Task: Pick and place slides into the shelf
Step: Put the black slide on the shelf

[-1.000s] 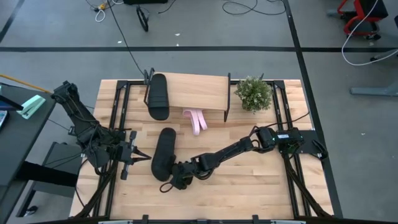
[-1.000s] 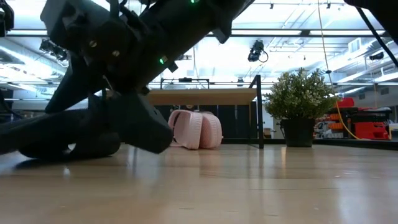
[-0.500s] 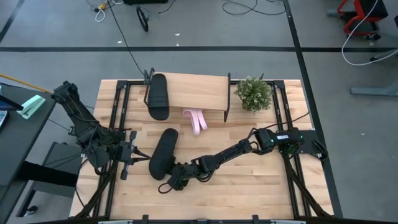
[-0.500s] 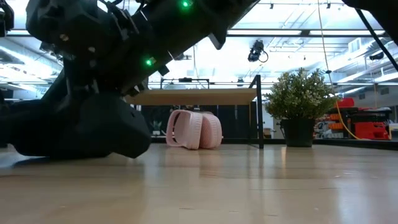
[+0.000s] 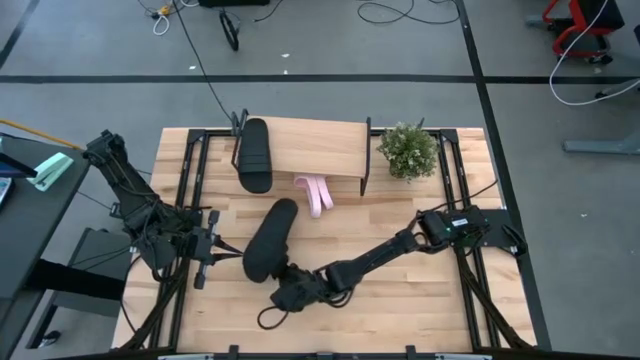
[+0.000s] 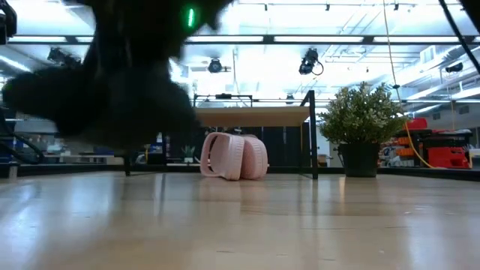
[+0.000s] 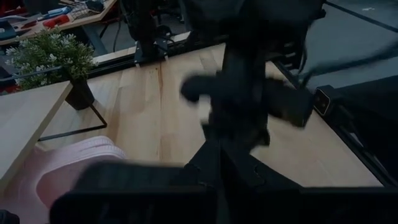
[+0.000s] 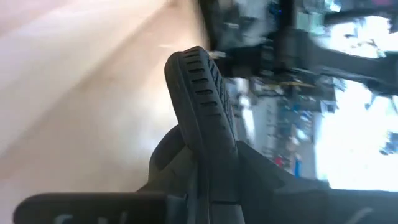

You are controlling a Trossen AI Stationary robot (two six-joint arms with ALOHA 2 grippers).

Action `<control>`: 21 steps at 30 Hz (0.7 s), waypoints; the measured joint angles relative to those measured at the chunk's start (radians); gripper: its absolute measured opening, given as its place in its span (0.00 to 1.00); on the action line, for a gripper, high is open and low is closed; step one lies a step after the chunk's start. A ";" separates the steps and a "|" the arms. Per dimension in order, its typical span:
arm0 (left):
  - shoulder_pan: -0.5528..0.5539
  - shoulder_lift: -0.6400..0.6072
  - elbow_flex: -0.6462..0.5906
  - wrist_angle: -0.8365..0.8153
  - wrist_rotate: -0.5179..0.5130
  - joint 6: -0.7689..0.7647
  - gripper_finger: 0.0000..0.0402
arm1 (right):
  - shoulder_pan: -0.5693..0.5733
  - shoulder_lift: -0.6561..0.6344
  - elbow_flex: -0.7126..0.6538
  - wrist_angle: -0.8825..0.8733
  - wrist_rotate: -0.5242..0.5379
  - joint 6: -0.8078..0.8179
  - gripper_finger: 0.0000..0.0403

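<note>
Right gripper (image 5: 283,285) clamping 1 black slide (image 5: 268,240), apparently lifted, low view blurred

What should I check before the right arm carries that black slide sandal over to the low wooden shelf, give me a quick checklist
1. Grip: the right gripper is closed on the toe end of the matte black slide sandal; the right wrist view shows its ribbed sole between the fingers. Ok.
2. Lift: in the low view the sandal hangs above the wooden tabletop. Ok.
3. Free space on the light wood shelf board: another black slide takes its left end, the rest is bare. Ok.
4. Path: the two light pink slides lie at the shelf's front edge, close to the route. Cannot tell if it clears.
5. Left gripper: waiting at the table's left, close beside the held sandal. Cannot tell if it clears.
</note>
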 joint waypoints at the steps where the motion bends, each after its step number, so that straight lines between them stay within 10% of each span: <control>1: 0.000 0.000 0.000 0.000 0.000 0.000 0.05 | 0.007 -0.013 0.000 -0.007 0.026 0.000 0.21; 21: 0.000 0.000 0.000 -0.001 0.000 0.000 0.05 | 0.083 -0.453 -0.267 0.047 0.455 0.342 0.19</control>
